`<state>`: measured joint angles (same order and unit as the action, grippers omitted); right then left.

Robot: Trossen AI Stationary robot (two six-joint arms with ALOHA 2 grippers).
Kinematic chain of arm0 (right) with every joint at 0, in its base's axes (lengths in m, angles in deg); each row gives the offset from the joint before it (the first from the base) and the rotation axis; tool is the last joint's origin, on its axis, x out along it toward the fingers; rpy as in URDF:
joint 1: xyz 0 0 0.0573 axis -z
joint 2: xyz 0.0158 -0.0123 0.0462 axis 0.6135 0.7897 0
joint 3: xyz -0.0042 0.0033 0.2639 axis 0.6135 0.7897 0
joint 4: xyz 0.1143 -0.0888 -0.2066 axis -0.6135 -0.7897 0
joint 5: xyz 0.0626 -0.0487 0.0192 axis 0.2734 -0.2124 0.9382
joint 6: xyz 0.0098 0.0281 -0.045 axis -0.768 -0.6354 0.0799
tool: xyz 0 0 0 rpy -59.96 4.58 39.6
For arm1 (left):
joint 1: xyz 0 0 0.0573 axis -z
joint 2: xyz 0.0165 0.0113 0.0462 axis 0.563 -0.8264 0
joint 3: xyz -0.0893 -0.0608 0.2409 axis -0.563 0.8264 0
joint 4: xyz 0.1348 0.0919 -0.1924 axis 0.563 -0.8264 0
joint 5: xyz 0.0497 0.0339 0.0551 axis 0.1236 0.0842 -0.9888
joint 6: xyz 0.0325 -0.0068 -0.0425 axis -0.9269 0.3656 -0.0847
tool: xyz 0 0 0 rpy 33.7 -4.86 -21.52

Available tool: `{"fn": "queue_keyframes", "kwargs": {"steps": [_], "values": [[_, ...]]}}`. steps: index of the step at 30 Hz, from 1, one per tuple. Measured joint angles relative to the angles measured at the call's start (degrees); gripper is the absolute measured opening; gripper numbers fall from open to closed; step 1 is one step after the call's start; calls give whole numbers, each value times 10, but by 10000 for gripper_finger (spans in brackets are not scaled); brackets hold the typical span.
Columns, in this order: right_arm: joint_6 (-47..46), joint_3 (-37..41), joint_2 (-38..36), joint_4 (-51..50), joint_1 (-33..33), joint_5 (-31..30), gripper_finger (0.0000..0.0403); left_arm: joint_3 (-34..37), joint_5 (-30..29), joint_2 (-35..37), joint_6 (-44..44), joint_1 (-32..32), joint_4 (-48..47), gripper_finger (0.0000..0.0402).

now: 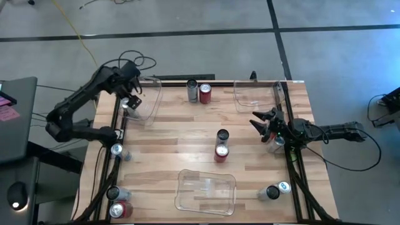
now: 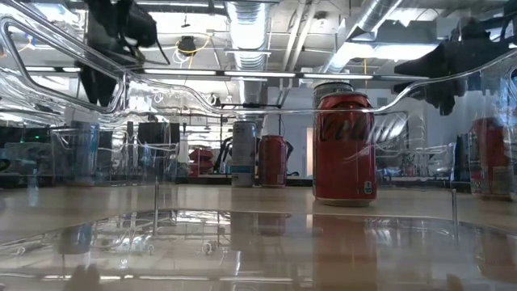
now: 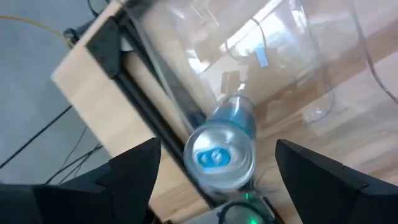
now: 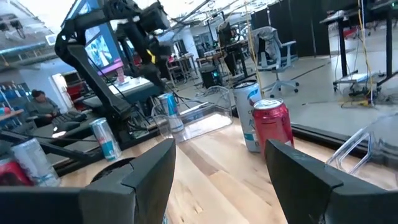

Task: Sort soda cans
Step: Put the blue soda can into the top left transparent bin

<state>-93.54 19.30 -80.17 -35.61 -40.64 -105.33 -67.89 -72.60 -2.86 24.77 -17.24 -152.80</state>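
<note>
My left gripper [image 1: 132, 94] [image 3: 214, 186] hangs open over the left end of the far-left clear bin [image 1: 149, 100]. A silver-blue can [image 3: 225, 148] [image 1: 130, 104] shows below it, between the spread fingers and apart from both. It looks blurred and tilted, and I cannot tell whether it rests on the bin floor. My right gripper [image 1: 264, 125] [image 4: 217, 180] is open by the table's right edge, pointing left across the table and holding nothing. A dark can [image 1: 222, 135] and a red can [image 1: 221, 152] stand at the table's centre.
Clear bins sit far right [image 1: 253, 97] and near centre [image 1: 205, 190]. A silver can [image 1: 192, 90] and a red can [image 1: 205, 94] stand at the far edge. More cans stand on the left edge [image 1: 117, 150], near left [image 1: 120, 209] and near right [image 1: 272, 192]. Two cans sit under the right wrist.
</note>
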Motion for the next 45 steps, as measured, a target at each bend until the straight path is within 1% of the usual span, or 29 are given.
{"fn": "queue_keyframes", "kwargs": {"steps": [4, 8, 10, 11, 14, 16, 21, 23, 27, 34, 36, 42, 45], "values": [[2, 0, 0, -2, 1, -21, 271, -59, -5, 25, 13, 14, -52, 314], [-4, 0, 0, -2, 1, -24, 271, -100, -2, 65, 39, 40, -79, 314], [-10, 0, 0, -2, 1, -24, 271, -107, 18, 89, 58, 59, -88, 314], [-11, 0, 0, -2, 1, -24, 271, -107, 37, 101, 69, 69, -91, 314], [-25, 0, 0, -2, -1, -24, 271, -107, 101, 133, 95, 108, -93, 314], [-27, 0, 0, -3, -2, -24, 271, -107, 128, 152, 112, 140, -93, 314], [-28, 0, 0, -23, -2, -24, 271, -107, 141, 181, 113, 238, -93, 304], [-29, 0, 0, -33, -2, -24, 271, -107, 146, 189, 129, 282, -93, 299], [-31, 0, 0, -32, 0, -28, 271, -84, 149, 209, 173, 361, -92, 290], [-28, 0, 0, -19, 11, -29, 271, 15, 176, 226, 226, 466, -93, 285], [-26, 0, 0, -20, 11, -29, 271, 39, 187, 226, 237, 489, -93, 284], [-23, 0, 0, -17, 11, -29, 271, 90, 190, 226, 288, 536, -65, 284], [-22, 0, 0, -17, 11, -29, 271, 110, 211, 226, 326, 556, -73, 284]]}}
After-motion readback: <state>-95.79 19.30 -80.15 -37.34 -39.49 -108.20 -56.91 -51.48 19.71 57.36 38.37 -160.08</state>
